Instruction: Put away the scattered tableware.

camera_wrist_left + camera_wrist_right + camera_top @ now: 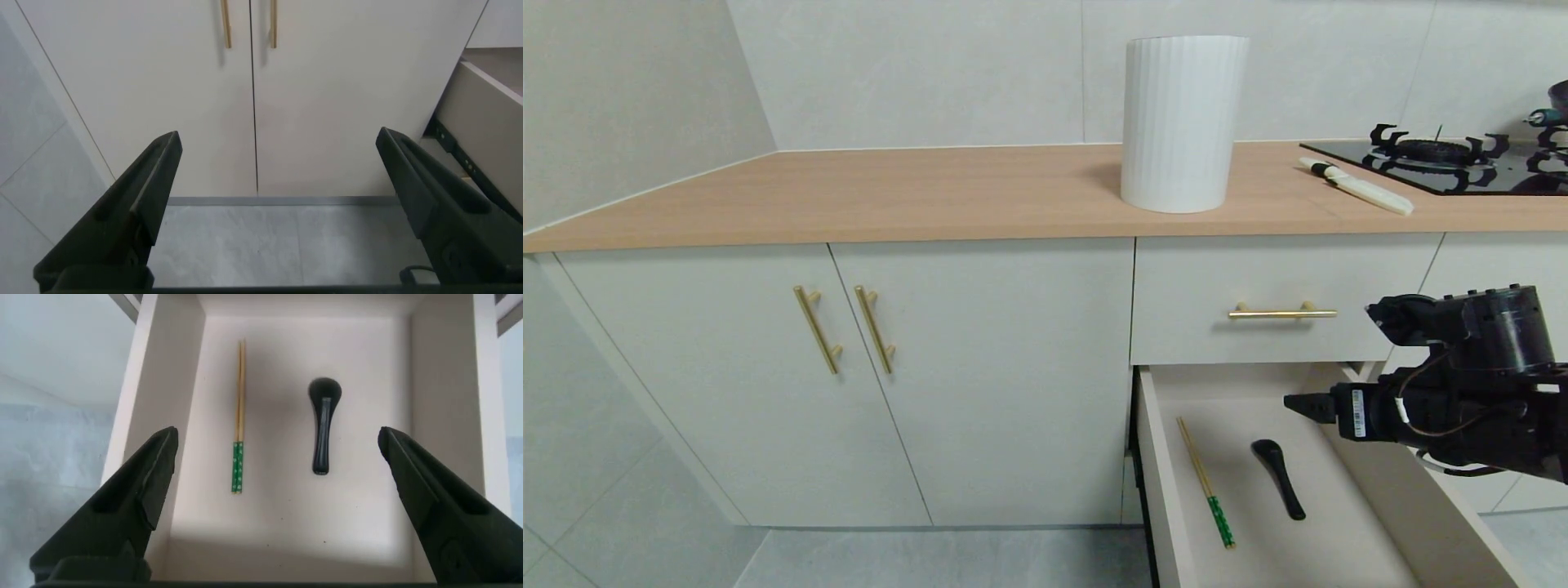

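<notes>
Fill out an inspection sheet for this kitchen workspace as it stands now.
surface: wooden countertop, with a gas hob set in at the right end.
job's things: chopsticks and black spoon lie side by side, apart, in the open drawer; white knife lies on the countertop beside the hob.
clutter: white ribbed canister stands upright on the countertop.
grippers: right gripper open, empty, above the open drawer; left gripper open, empty, facing the cabinet doors.
cables: thin wire on the right arm's wrist.
surroundings: cabinet doors and upper drawer shut; tiled wall and floor.
</notes>
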Controlling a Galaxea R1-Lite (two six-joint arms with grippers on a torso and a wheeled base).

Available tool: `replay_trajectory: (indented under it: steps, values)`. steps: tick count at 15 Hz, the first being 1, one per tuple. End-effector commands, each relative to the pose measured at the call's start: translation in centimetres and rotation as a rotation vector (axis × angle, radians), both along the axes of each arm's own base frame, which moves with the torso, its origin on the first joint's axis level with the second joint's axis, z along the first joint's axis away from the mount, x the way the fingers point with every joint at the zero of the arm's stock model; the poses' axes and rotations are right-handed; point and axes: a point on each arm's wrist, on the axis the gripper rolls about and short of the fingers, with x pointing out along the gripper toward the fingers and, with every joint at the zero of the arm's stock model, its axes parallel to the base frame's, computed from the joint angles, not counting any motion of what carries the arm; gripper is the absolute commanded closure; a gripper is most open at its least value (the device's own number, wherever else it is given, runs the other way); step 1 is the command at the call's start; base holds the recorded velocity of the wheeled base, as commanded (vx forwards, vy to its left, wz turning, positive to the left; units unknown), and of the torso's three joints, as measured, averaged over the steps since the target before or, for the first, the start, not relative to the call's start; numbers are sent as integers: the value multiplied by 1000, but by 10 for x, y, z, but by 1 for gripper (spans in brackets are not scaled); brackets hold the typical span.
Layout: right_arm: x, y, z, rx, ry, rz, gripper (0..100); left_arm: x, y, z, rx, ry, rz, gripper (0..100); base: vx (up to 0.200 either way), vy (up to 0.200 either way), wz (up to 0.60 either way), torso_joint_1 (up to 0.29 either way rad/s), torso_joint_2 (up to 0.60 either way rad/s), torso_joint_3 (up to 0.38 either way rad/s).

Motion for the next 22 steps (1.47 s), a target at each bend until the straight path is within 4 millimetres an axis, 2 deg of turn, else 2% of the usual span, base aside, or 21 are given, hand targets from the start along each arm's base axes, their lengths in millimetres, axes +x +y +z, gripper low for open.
replay_trajectory:
  steps: [1,13,17,22]
  values:
    - [-1,0,1,1,-4,1,0,0,0,0,0,1,0,0,-200,0,0,2,2,2]
    - [-3,4,-2,-7,19,19,0,0,0,0,0,1,0,0,-200,0,0,1,4,4]
    - [-7,6,-5,-9,57,45,0,0,0,0,0,1,0,0,0,0,0,0,0,0]
    - [-38,9,6,37,183,238,0,0,0,0,0,1,0,0,0,0,0,0,0,0]
